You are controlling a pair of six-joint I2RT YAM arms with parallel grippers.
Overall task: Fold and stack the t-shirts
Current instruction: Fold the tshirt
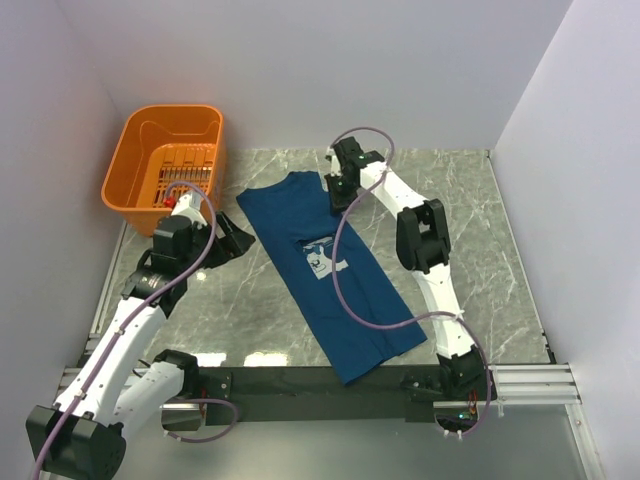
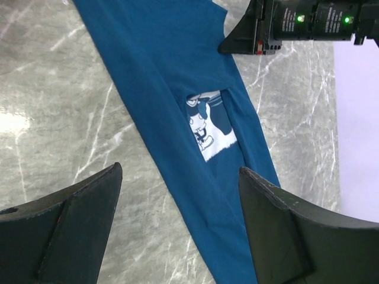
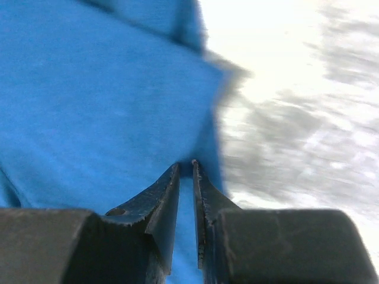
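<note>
Moving the nearly closed, empty jaws of the right gripper low over the far right part of the t-shirt; laid as a long diagonal strip on the table; poising the left gripper wide open beside its left edge.

Matt cloth t-shirt, glossy marble-look table, smooth plastic basket
</note>
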